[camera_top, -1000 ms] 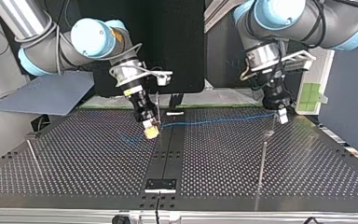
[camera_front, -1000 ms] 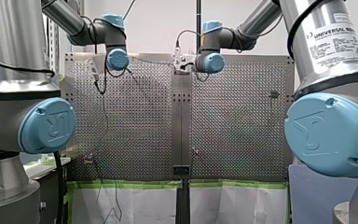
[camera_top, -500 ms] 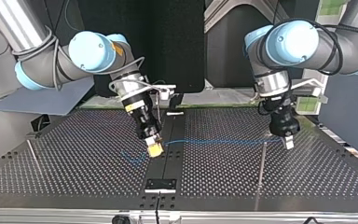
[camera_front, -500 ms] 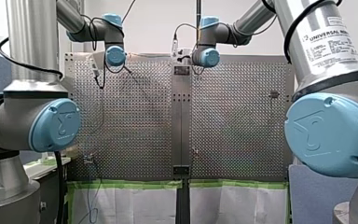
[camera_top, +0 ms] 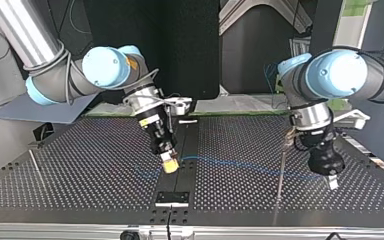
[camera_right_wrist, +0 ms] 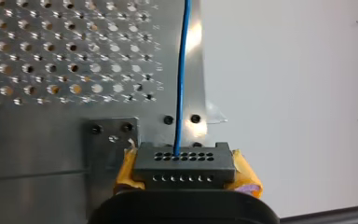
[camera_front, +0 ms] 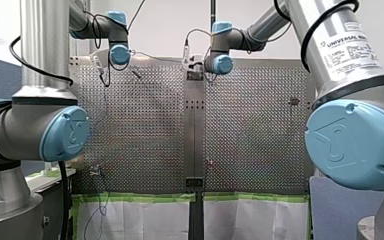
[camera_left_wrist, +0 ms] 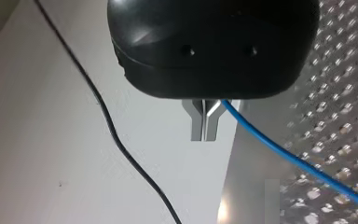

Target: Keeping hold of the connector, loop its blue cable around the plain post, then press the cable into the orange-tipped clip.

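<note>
- Fingers (camera_right_wrist: 245,176) of my right gripper (camera_right_wrist: 182,173) clamp the connector (camera_right_wrist: 182,158); left fingers (camera_left_wrist: 196,125) pinch the blue cable (camera_left_wrist: 279,151).
- Carry cable round the plain post (camera_top: 280,180), tension gentle.

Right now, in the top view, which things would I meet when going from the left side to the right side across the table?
thin rod → right gripper → post → left gripper

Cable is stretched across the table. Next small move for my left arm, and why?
Probably swing my left gripper around the post: its blue cable runs from the connector in my right gripper and merely crosses the post, unlooped.
</note>
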You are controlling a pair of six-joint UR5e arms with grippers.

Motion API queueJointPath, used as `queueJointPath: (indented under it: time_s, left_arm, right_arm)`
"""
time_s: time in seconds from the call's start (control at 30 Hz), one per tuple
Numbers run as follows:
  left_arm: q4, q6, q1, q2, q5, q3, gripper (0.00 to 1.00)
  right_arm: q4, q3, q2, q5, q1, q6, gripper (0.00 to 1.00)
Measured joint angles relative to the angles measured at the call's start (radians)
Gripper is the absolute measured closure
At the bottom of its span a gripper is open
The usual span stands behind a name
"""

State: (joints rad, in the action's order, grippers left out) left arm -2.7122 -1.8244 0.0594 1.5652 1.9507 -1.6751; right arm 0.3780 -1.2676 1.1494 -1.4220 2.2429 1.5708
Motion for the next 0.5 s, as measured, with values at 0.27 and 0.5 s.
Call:
queueJointPath:
  time_s: [0.27, 0.5]
  left_arm:
    - [0.015, -0.025, -0.016, 0.057, -0.032, 0.076, 0.95]
    - [0.023, -0.033, -0.030, 0.062, -0.023, 0.112, 0.95]
  right_arm:
    - [-0.014, 0.005, -0.030, 0.014, 0.004, -0.005, 1.00]
    - [-0.019, 0.006, -0.049, 0.015, 0.006, -0.009, 1.00]
